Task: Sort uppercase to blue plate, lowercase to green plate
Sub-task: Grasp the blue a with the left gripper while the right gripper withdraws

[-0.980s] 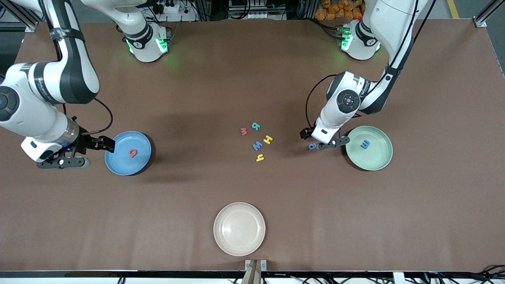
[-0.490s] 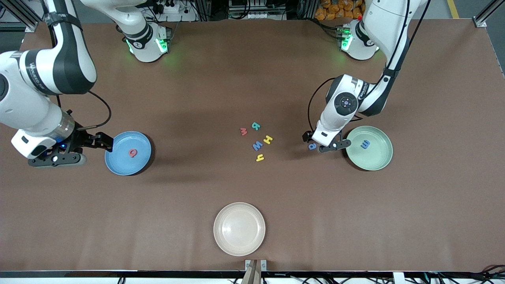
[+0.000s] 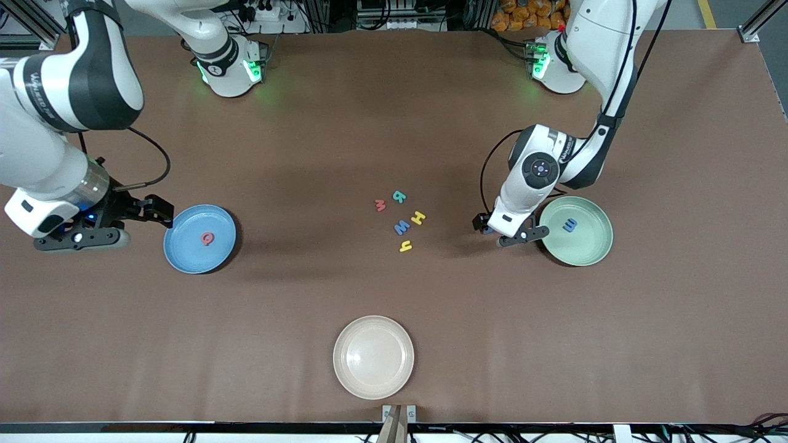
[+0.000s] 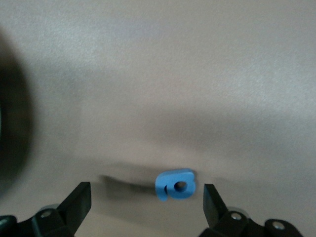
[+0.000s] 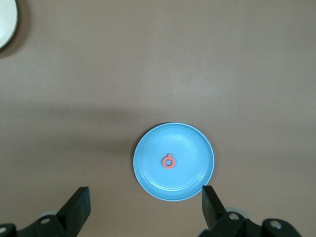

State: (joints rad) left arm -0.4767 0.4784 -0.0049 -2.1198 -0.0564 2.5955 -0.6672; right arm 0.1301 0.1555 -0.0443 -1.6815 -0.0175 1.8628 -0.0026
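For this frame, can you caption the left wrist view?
Open left end effector poised around a small rounded blue foam lowercase letter lying flat on the brown table.

A brown table (image 3: 394, 344) fills the room; dark cables and perhaps orange bags (image 3: 523, 15) edge it.

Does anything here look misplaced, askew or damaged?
Nothing stands out. The red Q lies in the blue plate, a blue letter in the green plate, and the cream plate sits unused.

matt brown table (image 3: 308, 320), glossy blue plate (image 3: 184, 252).
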